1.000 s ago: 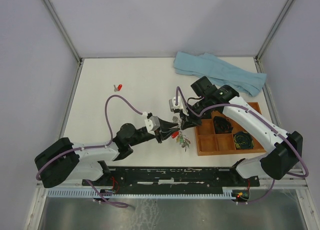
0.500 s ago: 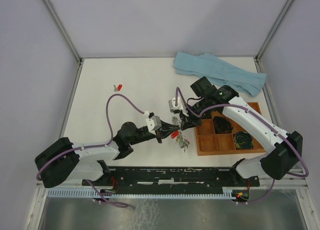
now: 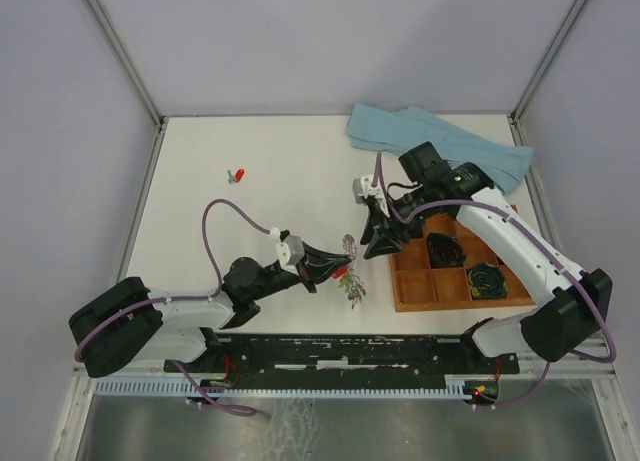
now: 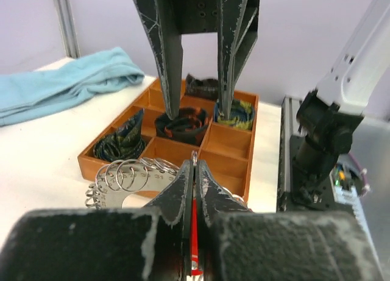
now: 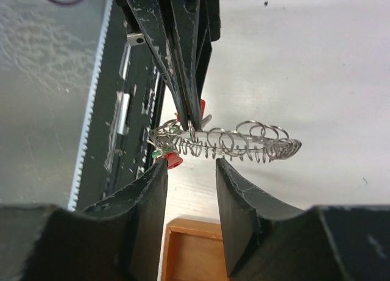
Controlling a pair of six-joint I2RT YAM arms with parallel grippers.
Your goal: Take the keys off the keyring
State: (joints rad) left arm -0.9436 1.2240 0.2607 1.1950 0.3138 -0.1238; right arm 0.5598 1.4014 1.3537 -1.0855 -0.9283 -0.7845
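1. Top view: the left pincer [image 3: 337, 264] stretches across the table [image 3: 280, 161] toward the right pincer [image 3: 376, 248]. The keyring [image 3: 348, 244] sits between their tips, near the left edge of the wooden tray [image 3: 415, 289]. Red and green keys [image 3: 350, 278] dangle beneath it. A loose red key [image 3: 238, 175] lies well apart on the left, and a blue cloth [image 3: 440, 146] lies at the back.
2. Left wrist view: the jaws are pressed together on the keyring's wire [image 4: 194, 232], with the ring's loops fanning out just left of them. Ahead, the right pincer's fingers [image 4: 167, 55] hang well apart with nothing between them.
3. Right wrist view: the ring shows edge-on and level. The left pincer's tips pinch at its left end. The right pincer's jaws are spread wide just below it, gripping nothing.
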